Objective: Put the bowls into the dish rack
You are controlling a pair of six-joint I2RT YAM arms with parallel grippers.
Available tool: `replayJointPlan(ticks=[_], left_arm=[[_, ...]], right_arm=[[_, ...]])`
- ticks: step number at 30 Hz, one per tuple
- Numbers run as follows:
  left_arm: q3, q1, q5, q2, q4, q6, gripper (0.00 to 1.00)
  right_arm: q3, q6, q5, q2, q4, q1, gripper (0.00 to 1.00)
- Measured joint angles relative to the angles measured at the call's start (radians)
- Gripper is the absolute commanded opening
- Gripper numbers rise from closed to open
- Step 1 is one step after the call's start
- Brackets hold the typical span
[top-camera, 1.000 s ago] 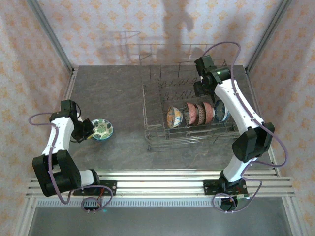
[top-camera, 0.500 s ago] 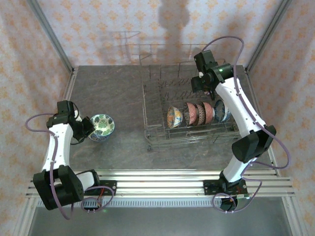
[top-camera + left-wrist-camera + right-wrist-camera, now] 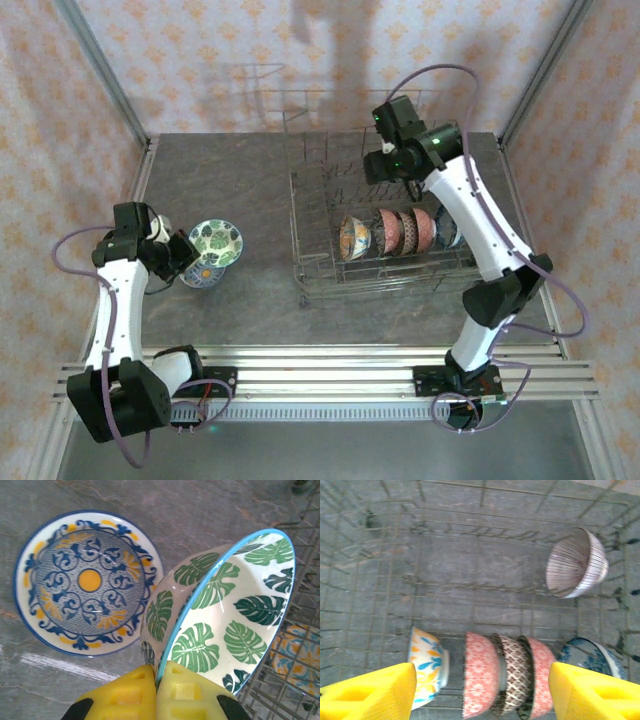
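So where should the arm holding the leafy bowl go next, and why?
Probably swing right toward the dish rack. The left fingers pinch the leafy bowl by its rim, tilted up above the blue-and-yellow bowl, and the rack has room left.

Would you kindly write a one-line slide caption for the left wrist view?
Left gripper pinches the rim of a tilted green-leaf bowl beside a blue-and-yellow bowl.

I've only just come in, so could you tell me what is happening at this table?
The left gripper holds a green-leaf bowl by its rim, tilted, beside a blue-and-yellow bowl resting on the table. The right gripper hangs open above the dish rack, where a row of bowls stands on edge.
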Motion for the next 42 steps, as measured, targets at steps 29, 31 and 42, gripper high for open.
replayJointPlan(ticks=[29,31,42], left_arm=[[0.340,-0.378,0.072,0.090,0.188,-0.256,0.00],[0.354,-0.402,0.069,0.104,0.198,-0.260,0.00],[0.406,-0.492,0.036,0.156,0.234,-0.282,0.00]], right_arm=[[0.233,0.090,-0.579,0.154,0.053,0.149,0.70],[0.232,0.097,-0.595,0.154,0.067,0.149,0.69],[0.180,0.141,-0.594,0.154,0.114,0.149,0.41]])
